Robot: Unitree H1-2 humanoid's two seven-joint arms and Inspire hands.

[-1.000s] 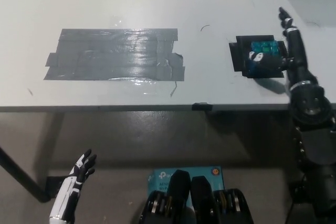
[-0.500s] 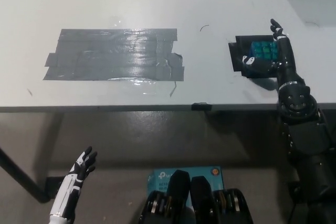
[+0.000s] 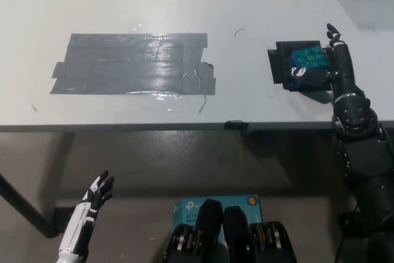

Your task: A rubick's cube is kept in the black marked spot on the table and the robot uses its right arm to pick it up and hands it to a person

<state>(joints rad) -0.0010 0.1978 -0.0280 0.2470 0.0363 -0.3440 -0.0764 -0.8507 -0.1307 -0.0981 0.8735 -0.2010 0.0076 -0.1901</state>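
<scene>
Cube sits on the black mark at the table's right end, teal face up. Right hand is against the cube's right side: one finger points up past its far corner, another dark part reaches across its front face. Can't tell if the fingers are clamped on it or just touching. Left hand hangs below the table edge at lower left, fingers apart, holding nothing. Grey tape patch is mid-table, well apart from the cube. No legible writing on the cube or tape.
</scene>
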